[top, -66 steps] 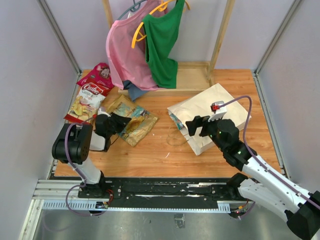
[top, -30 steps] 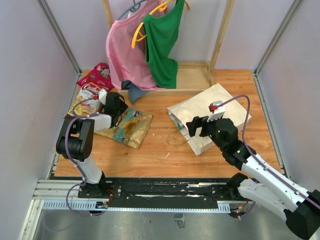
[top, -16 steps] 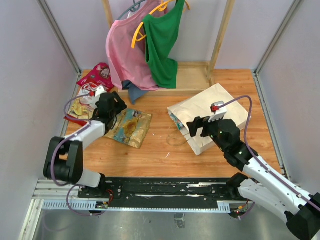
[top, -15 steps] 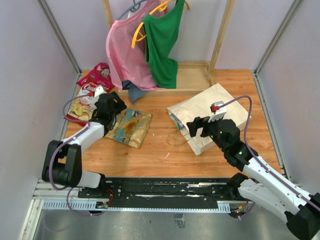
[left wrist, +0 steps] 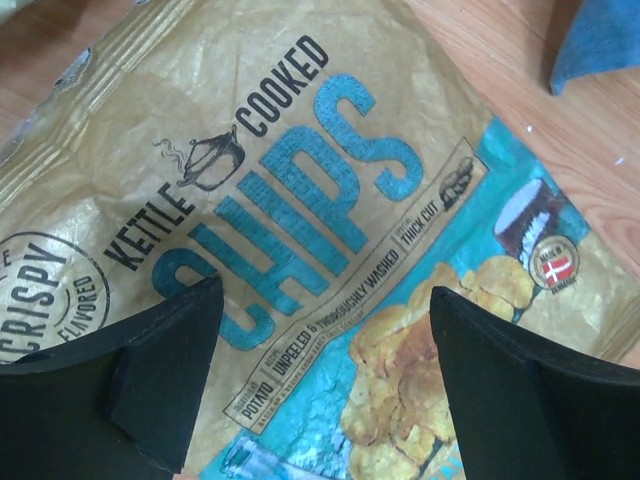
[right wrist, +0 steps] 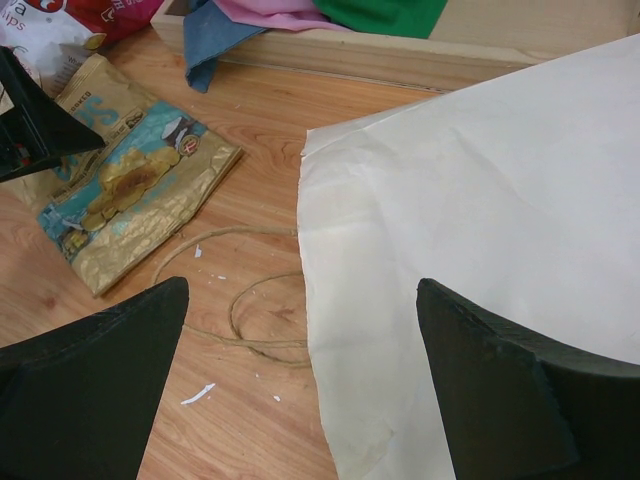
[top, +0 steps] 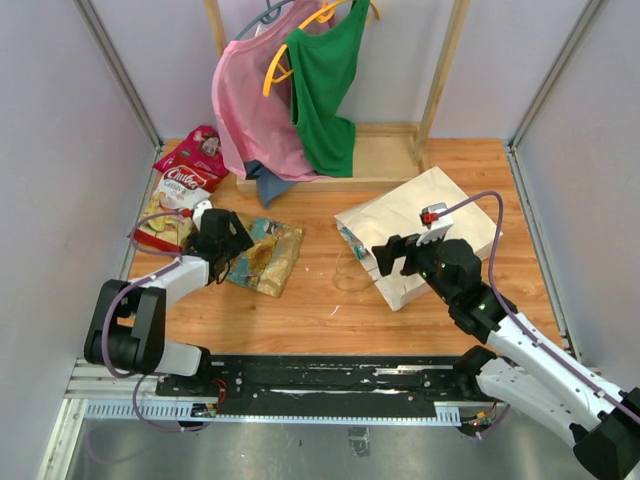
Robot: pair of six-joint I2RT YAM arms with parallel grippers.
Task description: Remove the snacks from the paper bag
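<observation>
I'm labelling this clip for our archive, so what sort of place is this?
Probably a robot test cell, not a home: plain grey panels box in a wooden table, and the left arm and right arm sit bolted to a base rail.

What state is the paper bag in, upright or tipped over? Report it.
Tipped over. The paper bag lies flat on the table, broad side up, its twine handles trailing on the wood.
</observation>
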